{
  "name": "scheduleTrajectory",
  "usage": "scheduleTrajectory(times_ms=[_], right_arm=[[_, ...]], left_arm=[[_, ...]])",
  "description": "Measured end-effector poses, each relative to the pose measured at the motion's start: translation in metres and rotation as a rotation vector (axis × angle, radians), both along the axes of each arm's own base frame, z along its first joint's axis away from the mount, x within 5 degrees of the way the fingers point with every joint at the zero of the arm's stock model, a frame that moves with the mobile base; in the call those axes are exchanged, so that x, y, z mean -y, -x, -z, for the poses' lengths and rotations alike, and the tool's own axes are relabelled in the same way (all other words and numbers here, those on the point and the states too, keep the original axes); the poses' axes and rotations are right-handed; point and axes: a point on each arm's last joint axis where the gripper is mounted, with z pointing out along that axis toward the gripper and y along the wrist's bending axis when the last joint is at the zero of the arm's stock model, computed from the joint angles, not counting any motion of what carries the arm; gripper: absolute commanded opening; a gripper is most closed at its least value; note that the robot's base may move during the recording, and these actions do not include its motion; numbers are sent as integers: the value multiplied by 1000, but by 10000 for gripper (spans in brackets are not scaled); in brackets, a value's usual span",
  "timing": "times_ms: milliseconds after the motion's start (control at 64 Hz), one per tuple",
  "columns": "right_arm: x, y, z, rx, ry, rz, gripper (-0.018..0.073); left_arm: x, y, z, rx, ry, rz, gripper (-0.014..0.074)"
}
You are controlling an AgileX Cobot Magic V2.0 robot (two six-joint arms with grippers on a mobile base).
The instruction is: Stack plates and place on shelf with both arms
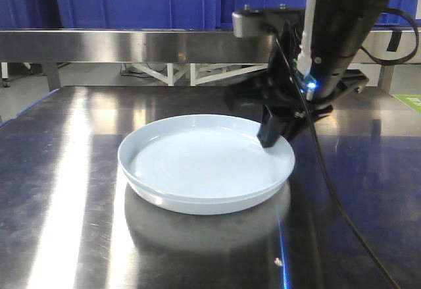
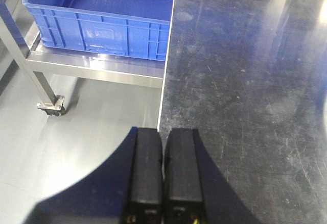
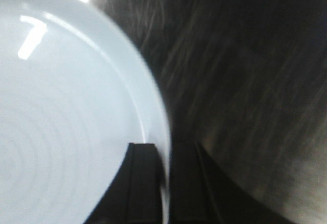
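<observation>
while right claw (image 3: 164, 155) pinches its rim, plate (image 1: 197, 164) glossy pale blue (plain) | left claw (image 2: 163, 137) together

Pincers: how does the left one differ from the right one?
The left pincer is shut on nothing; the right pincer clamps the rim of the plate. The left pincer hangs over the edge of the table, near a blue crate; the right pincer is at the plate. Both are black.
</observation>
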Motion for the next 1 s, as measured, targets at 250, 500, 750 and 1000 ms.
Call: scheduleTrajectory(times_ms=[250, 500, 750, 1000], right_arm=[[-1, 1, -25, 100, -56, -5, 55], [27, 16, -91, 338, -159, 31, 57], [89, 51, -119, 452, -172, 174, 57], [140, 114, -123, 552, -162, 317, 57]], left_arm=[[0, 0, 0, 0, 0, 0, 90], [0, 0, 0, 0, 0, 0, 90], [0, 0, 0, 0, 0, 0, 90], [0, 0, 0, 0, 0, 0, 90]])
